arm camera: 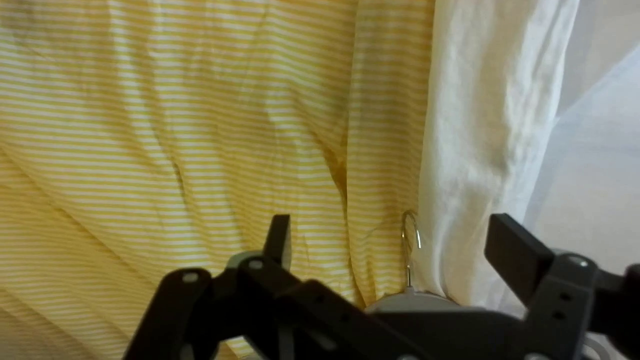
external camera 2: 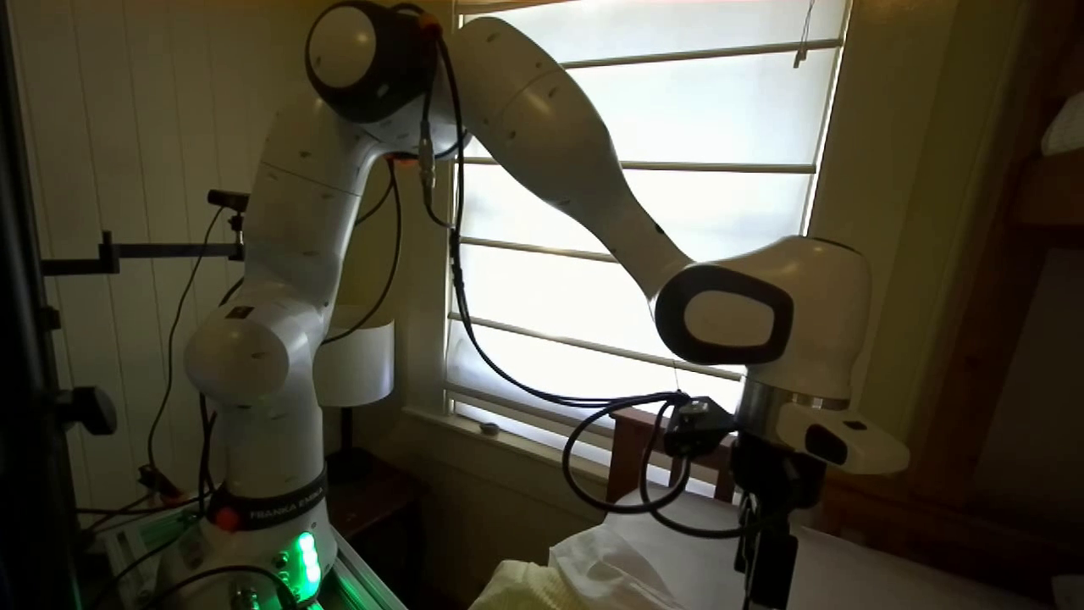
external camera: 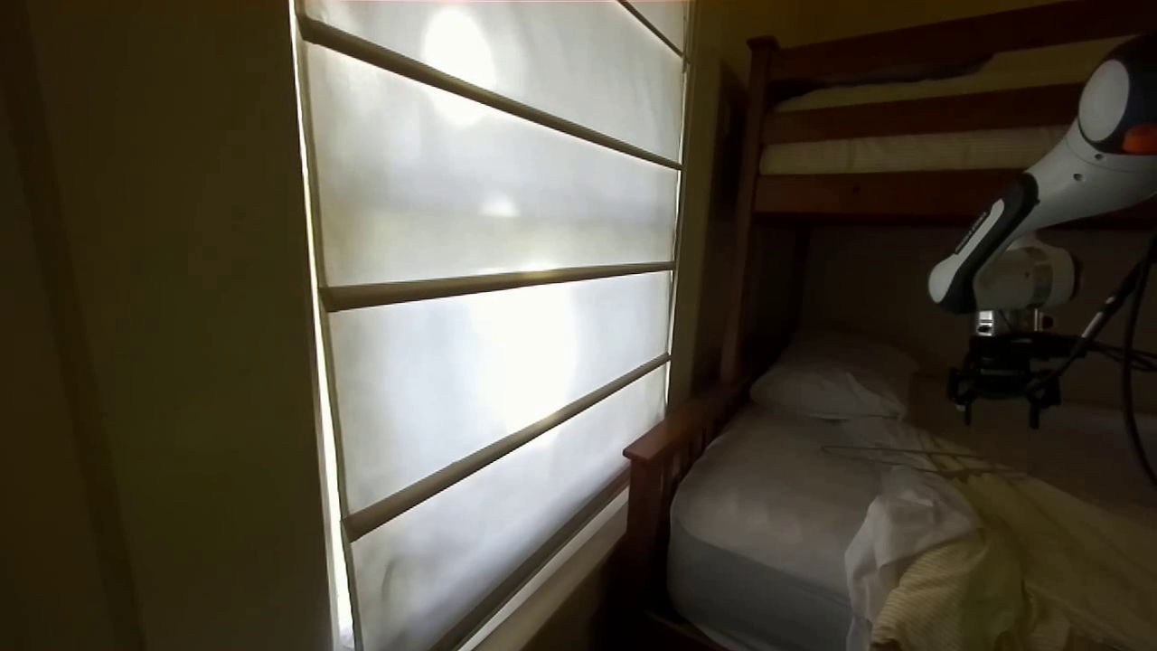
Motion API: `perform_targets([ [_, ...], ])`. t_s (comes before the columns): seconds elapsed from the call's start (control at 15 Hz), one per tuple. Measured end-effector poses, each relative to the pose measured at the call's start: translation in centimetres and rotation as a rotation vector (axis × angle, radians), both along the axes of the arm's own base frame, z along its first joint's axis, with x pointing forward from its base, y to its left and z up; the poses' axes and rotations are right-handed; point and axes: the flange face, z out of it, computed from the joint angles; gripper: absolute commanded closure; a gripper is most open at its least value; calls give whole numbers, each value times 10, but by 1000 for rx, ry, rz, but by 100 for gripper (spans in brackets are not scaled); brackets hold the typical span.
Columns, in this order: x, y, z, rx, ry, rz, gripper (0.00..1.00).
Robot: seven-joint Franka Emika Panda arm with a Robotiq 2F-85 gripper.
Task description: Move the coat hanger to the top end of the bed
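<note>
The coat hanger point(arm camera: 411, 300) is grey with a thin metal hook. It lies on the rumpled yellow striped and white bedding point(arm camera: 280, 125), and its lower part is hidden behind the gripper in the wrist view. It shows as thin lines on the bed point(external camera: 768, 506) in an exterior view point(external camera: 872, 450). My gripper point(arm camera: 387, 235) is open and empty, and the hook lies between its fingers in the picture. In both exterior views the gripper point(external camera: 1001, 416) point(external camera 2: 766, 568) points down; it is above the hanger, apart from it. A white pillow point(external camera: 832, 384) lies at the bed's headboard end.
The wooden headboard point(external camera: 687, 425) stands beside the window blind point(external camera: 506, 344). An upper bunk point(external camera: 904, 194) is above the bed, with a post point(external camera: 743, 244) at its corner. Cables point(external camera 2: 584, 474) loop from the wrist. A lamp point(external camera 2: 356, 360) stands near the robot base.
</note>
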Motion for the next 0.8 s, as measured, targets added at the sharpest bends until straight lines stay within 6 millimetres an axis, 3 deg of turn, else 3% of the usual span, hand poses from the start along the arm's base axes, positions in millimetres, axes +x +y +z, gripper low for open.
perform_targets([
  [0.4,5,-14,-15,-60,4,-64,0],
  [0.8,-4,-55,-51,-20,97,-123,0],
])
